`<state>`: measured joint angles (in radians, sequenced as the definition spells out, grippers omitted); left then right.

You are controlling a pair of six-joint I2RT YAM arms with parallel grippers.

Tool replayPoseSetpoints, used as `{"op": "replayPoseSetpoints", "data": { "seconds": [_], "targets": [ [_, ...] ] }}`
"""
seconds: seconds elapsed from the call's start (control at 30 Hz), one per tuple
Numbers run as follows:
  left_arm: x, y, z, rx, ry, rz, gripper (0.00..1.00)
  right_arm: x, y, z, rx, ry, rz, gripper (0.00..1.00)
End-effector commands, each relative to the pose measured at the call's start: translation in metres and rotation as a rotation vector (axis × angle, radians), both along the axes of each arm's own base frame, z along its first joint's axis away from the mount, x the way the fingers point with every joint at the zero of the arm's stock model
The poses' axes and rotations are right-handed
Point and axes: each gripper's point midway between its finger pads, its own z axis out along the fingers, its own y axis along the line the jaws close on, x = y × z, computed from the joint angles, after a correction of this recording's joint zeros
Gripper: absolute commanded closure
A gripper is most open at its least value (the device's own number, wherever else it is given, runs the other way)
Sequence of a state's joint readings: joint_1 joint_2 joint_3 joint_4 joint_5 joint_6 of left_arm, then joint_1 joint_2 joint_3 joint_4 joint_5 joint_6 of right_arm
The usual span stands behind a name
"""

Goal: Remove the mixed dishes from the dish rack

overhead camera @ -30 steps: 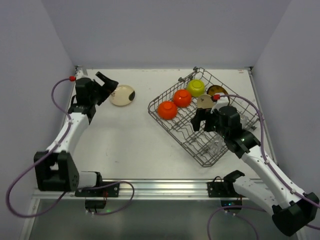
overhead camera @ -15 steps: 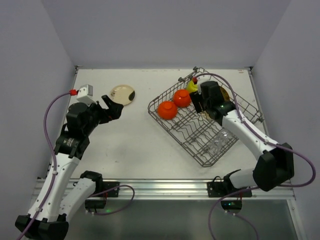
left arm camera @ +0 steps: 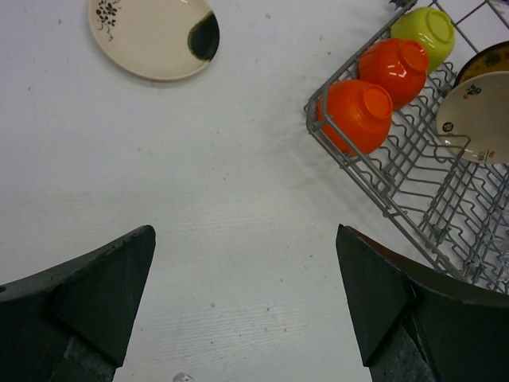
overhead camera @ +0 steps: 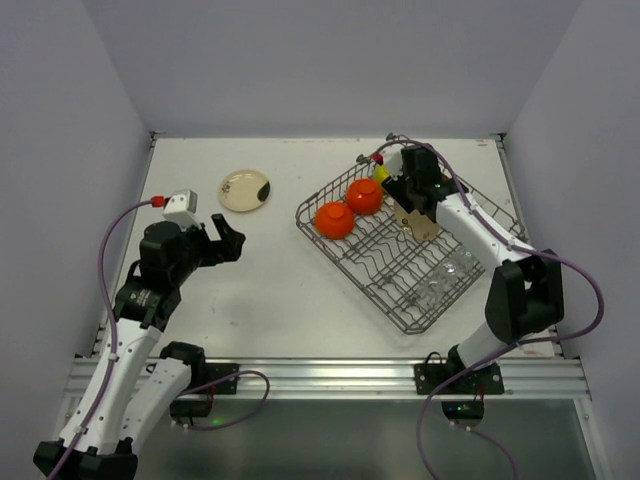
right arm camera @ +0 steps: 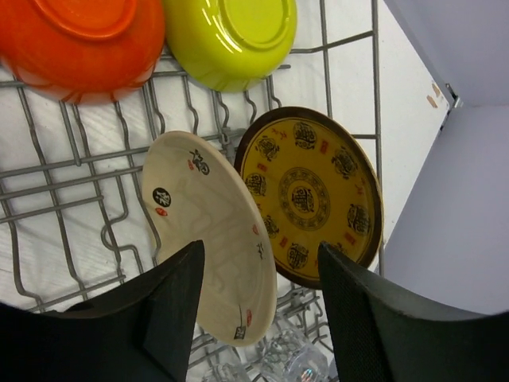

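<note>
Brown-and-yellow plate (right arm camera: 312, 197), clear only from the right wrist, stands in the dish rack (overhead camera: 400, 280); left end effector spread wide, right end effector partly closed.

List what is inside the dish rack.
The dish rack holds two orange bowls, a yellow-green bowl, a beige plate, a brown-and-yellow plate behind it with one edge covered, and clear glasses, their number unclear.
</note>
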<state>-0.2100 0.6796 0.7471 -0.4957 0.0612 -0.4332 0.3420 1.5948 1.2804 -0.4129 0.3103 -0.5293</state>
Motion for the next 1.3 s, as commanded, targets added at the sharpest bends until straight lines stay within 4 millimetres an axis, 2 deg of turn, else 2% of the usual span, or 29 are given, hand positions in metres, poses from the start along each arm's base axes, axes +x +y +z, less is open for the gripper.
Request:
{"op": "replayPoseSetpoints", "data": {
  "seconds": [0.0, 0.03, 0.1, 0.3, 0.33, 0.53, 0.6, 0.67, 0.7, 1.03, 1.17, 1.27],
  "targets": [
    [-0.001, -0.006, 0.013, 0.008, -0.063, -0.052, 0.0, 0.002, -0.002, -0.002, -0.051, 0.048, 0.083, 0.4],
    [-0.002, -0.006, 0.014, 0.008, -0.063, -0.054, 0.0, 0.002, -0.004, -0.005, -0.056, 0.056, 0.081, 0.46],
    [-0.003, -0.007, 0.015, 0.009, -0.068, -0.059, 0.0, 0.002, -0.009, -0.008, -0.049, 0.066, 0.082, 0.51],
    [-0.005, -0.009, 0.019, 0.005, -0.086, -0.067, 0.0, 0.005, -0.011, -0.019, -0.058, 0.093, 0.088, 0.54],
    [-0.005, -0.009, 0.019, 0.003, -0.088, -0.071, 0.0, 0.005, -0.01, -0.022, -0.06, 0.095, 0.095, 0.63],
    [-0.005, -0.011, 0.019, 0.0, -0.092, -0.078, 0.0, 0.006, -0.014, -0.032, -0.06, 0.104, 0.092, 0.74],
    [-0.005, -0.012, 0.019, -0.004, -0.093, -0.086, 0.0, 0.005, -0.013, -0.031, -0.061, 0.096, 0.1, 0.75],
    [-0.005, -0.013, 0.02, -0.005, -0.097, -0.091, 0.0, 0.003, -0.013, -0.032, -0.074, 0.1, 0.125, 0.87],
    [-0.005, -0.014, 0.019, -0.005, -0.093, -0.093, 0.0, 0.002, -0.014, -0.032, -0.076, 0.099, 0.125, 0.87],
    [-0.006, -0.013, 0.02, -0.006, -0.097, -0.093, 0.0, 0.0, -0.022, 0.004, -0.081, 0.014, 0.124, 0.94],
    [-0.006, -0.014, 0.02, -0.008, -0.095, -0.094, 0.0, -0.004, -0.025, 0.027, -0.081, -0.028, 0.115, 0.99],
    [-0.005, -0.014, 0.02, -0.006, -0.094, -0.094, 0.0, -0.01, -0.026, 0.054, -0.063, -0.08, 0.099, 1.0]
  ]
}}
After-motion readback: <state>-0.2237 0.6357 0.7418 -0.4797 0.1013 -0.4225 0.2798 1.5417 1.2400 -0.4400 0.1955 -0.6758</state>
